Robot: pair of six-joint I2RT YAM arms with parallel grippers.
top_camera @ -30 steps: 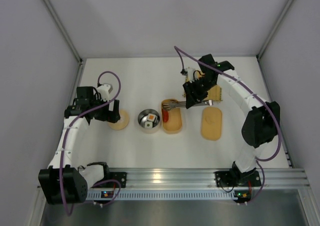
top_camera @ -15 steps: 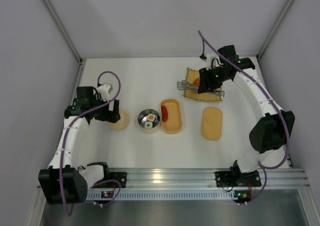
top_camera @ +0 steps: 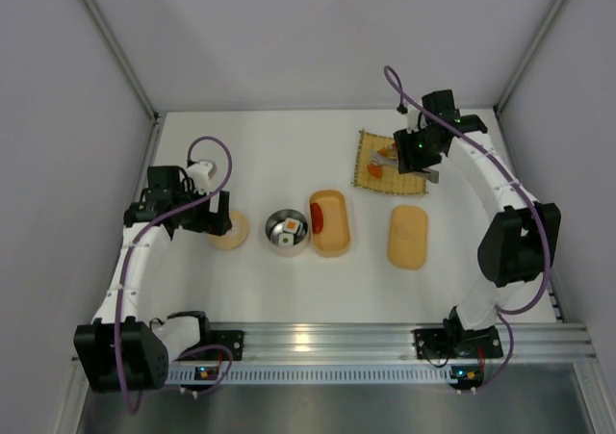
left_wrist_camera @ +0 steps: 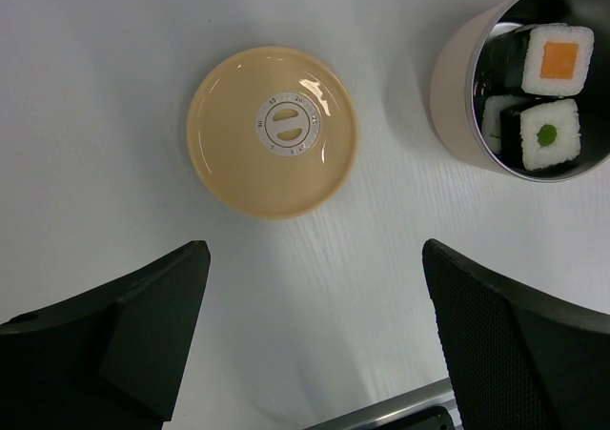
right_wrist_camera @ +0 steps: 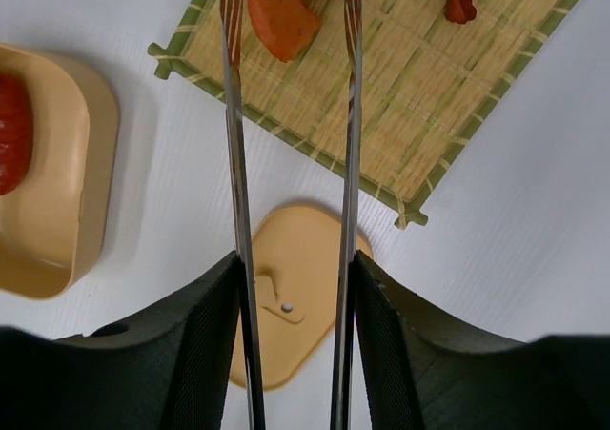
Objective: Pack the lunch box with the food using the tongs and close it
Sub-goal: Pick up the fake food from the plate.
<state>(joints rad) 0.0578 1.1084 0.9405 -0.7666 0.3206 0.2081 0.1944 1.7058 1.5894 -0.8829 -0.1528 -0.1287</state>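
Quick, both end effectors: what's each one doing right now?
Left end effector: open, holding nothing.
Right end effector: closed on the tongs, whose tips straddle a shrimp piece on the bamboo mat.

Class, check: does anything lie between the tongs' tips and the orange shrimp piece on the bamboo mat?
Nothing visible does. The tongs straddle the shrimp piece on the mat, with one arm on either side.
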